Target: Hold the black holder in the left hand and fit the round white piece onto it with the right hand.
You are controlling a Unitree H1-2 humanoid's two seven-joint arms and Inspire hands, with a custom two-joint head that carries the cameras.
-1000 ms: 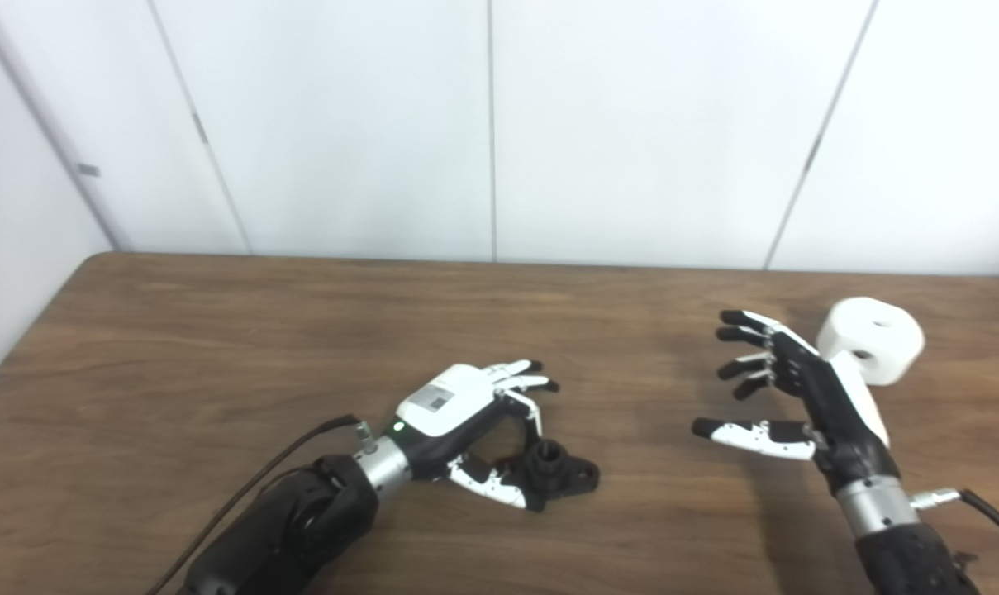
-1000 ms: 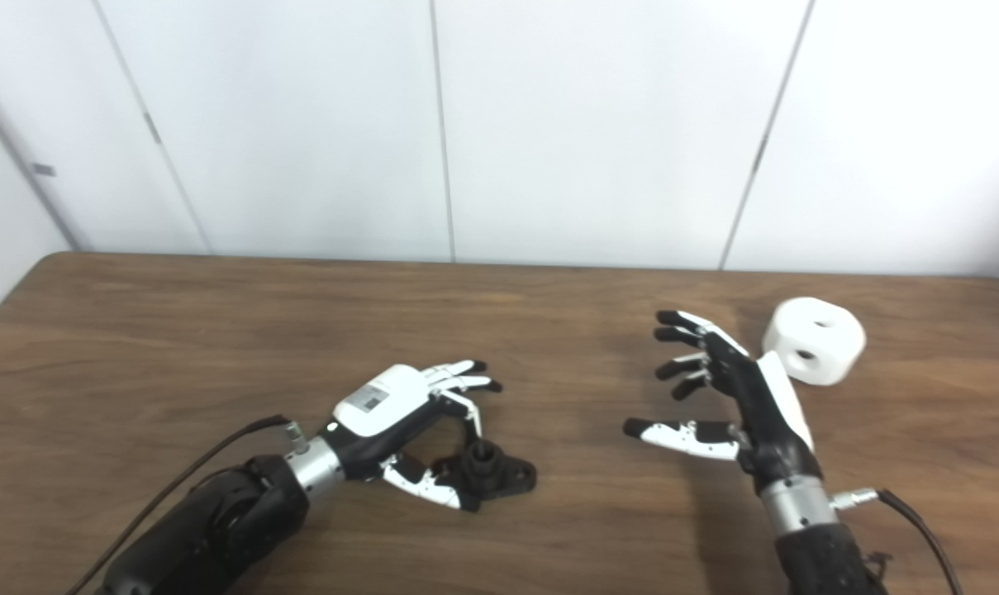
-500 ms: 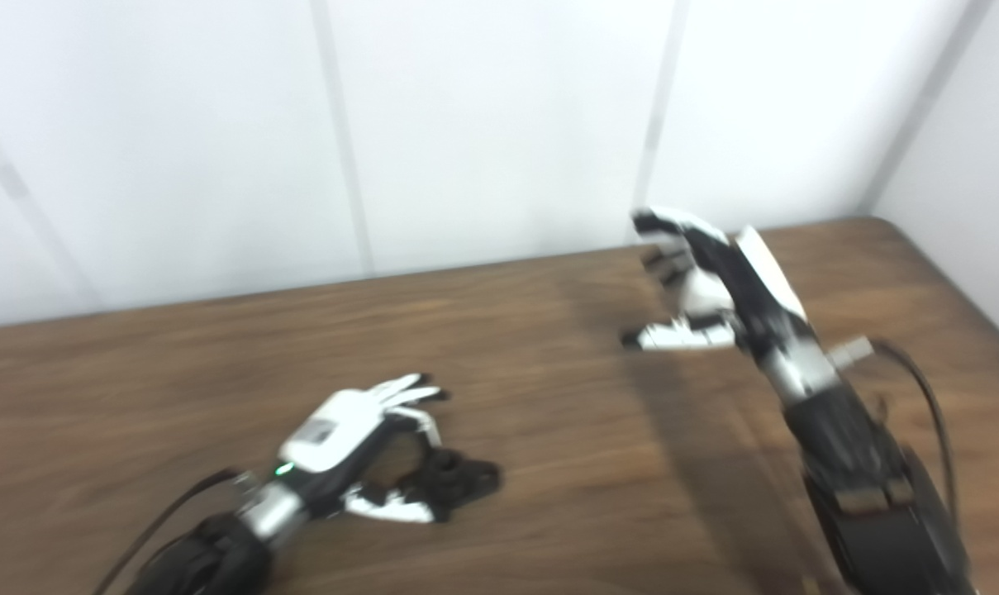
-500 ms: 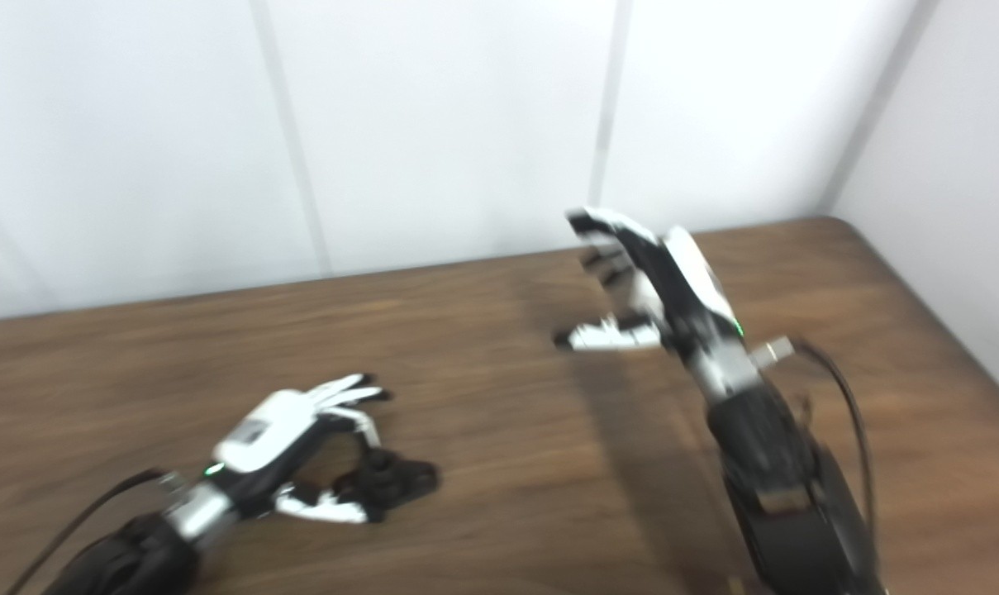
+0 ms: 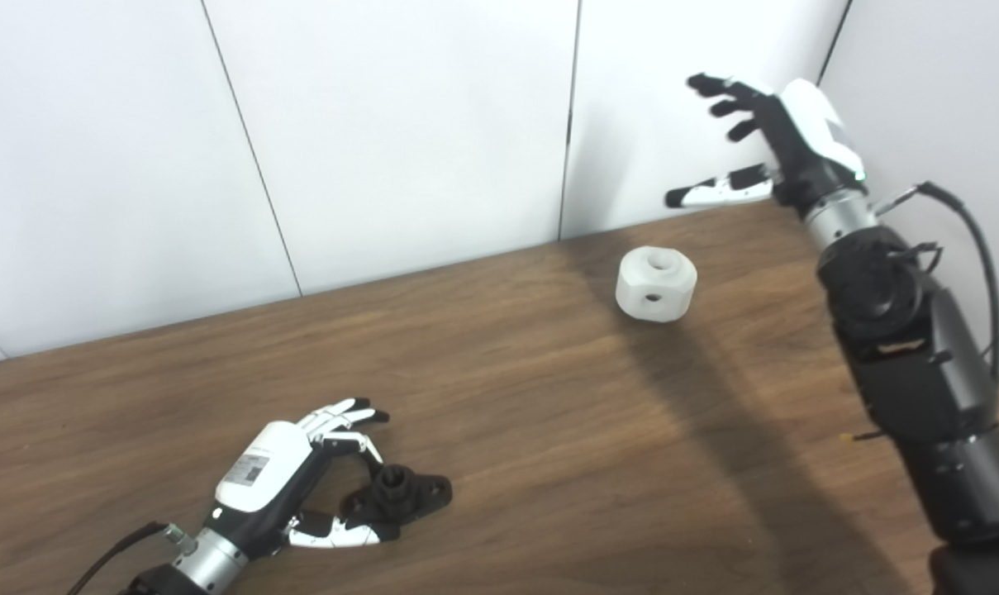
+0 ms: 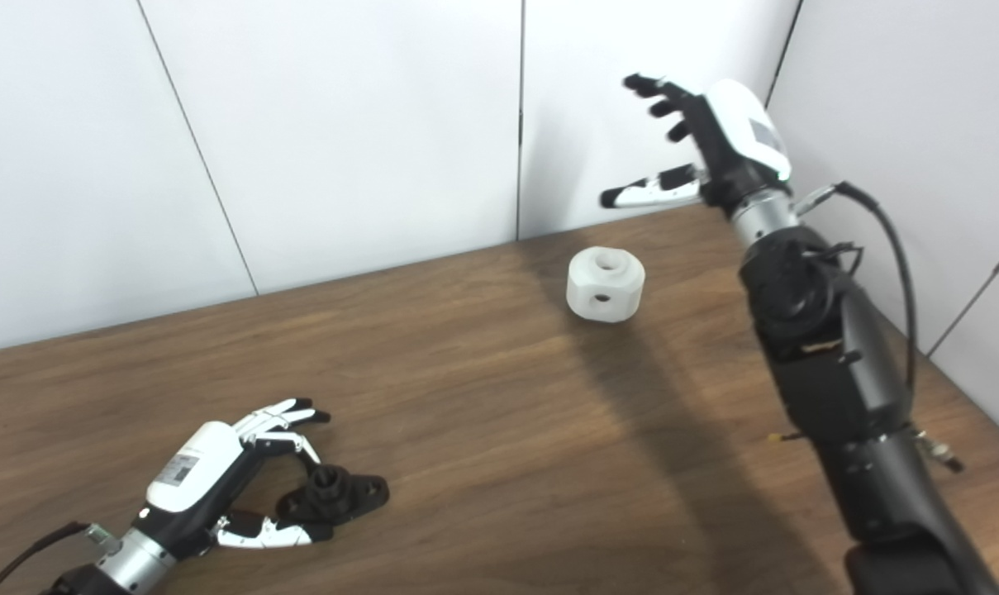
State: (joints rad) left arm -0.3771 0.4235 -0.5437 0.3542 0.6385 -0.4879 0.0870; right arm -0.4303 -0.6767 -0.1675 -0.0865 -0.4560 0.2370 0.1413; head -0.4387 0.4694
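The round white piece [image 5: 656, 283] stands alone on the far right of the wooden tabletop [image 5: 507, 397], and it looks like stiff, light, rather smooth plastic, so the right hand [image 5: 776, 145], now raised high above it with fingers spread and holding nothing, would probably best take it around its curved side, leaving the top hole free. The black holder [image 5: 400, 496] lies at the near left, looking small and rigid, and the left hand [image 5: 297, 479] curls around it, thumb and index finger closed on it. The tabletop is flat, with plain white wall panels [image 5: 383, 124] behind.

Label on left hand [image 5: 255, 469] back, print seemingly too small; unreadable.
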